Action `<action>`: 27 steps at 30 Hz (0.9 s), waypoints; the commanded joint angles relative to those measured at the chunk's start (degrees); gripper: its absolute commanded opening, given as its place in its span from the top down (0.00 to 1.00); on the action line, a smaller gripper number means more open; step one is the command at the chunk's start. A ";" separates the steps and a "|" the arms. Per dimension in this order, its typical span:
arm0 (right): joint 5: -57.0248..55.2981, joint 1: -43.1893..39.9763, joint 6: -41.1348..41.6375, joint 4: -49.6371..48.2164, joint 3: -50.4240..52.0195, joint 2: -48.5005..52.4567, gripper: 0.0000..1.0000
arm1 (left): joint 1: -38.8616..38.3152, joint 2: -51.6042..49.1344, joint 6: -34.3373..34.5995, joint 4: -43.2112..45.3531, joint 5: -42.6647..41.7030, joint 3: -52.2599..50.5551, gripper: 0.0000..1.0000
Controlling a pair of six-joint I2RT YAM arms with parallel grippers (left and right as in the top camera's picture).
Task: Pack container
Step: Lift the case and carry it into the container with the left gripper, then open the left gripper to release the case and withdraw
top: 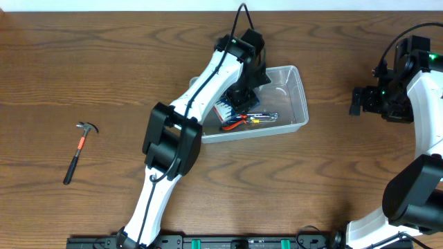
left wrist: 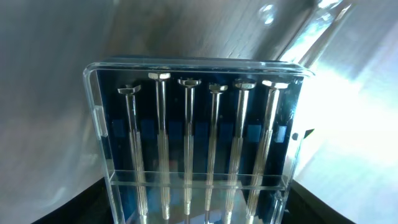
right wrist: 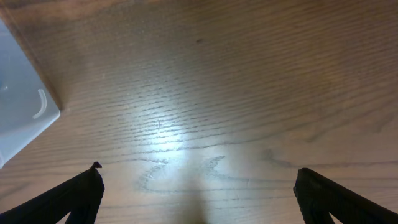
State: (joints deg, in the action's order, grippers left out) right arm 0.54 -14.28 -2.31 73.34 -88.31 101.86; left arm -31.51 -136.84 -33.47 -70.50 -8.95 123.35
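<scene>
The clear plastic container [top: 294,93] lies right of the table's middle. My left gripper [top: 240,95] reaches down into its left end, shut on a small clear screwdriver case [top: 227,111]. In the left wrist view the case [left wrist: 199,124] fills the frame between the dark fingers [left wrist: 199,214], showing several silver screwdrivers in a row. Red-handled pliers [top: 239,123] and a screwdriver [top: 266,117] lie in the container. My right gripper [top: 357,101] is open and empty over bare wood [right wrist: 199,190], right of the container, whose corner shows in the right wrist view [right wrist: 22,118].
A hammer [top: 79,153] with a black and red handle lies on the wooden table at the far left. The left arm crosses the table from the front edge up to the container.
</scene>
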 commanded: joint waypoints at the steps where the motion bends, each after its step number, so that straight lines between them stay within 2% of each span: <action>1: 0.59 0.44 -0.52 0.20 0.24 0.15 0.01 | 0.28 -0.76 -0.76 -0.20 -0.11 0.17 0.83; 4: 0.57 0.44 -0.52 0.37 0.24 0.15 0.01 | 0.31 -0.92 -0.76 -0.20 -0.07 0.17 0.65; 8: 0.57 0.44 -0.52 0.39 0.24 0.15 0.01 | 0.31 -0.90 -0.57 -0.72 -0.07 0.20 0.54; 10: 0.59 0.44 -0.52 0.42 0.24 0.15 0.01 | 0.31 -0.74 0.33 -1.07 -0.04 0.20 0.37; 14: 0.57 0.44 -0.52 0.42 0.24 0.15 0.01 | 0.31 0.94 0.33 -1.53 0.26 0.20 0.15; 19: 0.57 0.44 -0.52 0.42 0.24 0.15 0.01 | 0.37 5.42 0.33 -1.92 4.68 0.20 0.04; 22: 0.57 0.44 -0.52 0.42 0.24 0.15 0.01 | 0.50 9.62 0.66 -3.45 5.95 0.20 0.04; 24: 0.57 0.44 -0.52 0.42 0.24 0.15 0.01 | 0.96 12.24 2.64 -4.52 7.32 0.20 0.04; 27: 0.57 0.44 -0.55 0.37 0.24 0.15 0.01 | 3.30 18.27 9.09 -6.49 12.79 0.20 0.01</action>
State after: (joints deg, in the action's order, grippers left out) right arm 0.64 -14.28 -2.31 73.69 -88.31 101.86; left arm -30.70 -124.70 -30.33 -75.68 -2.13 123.33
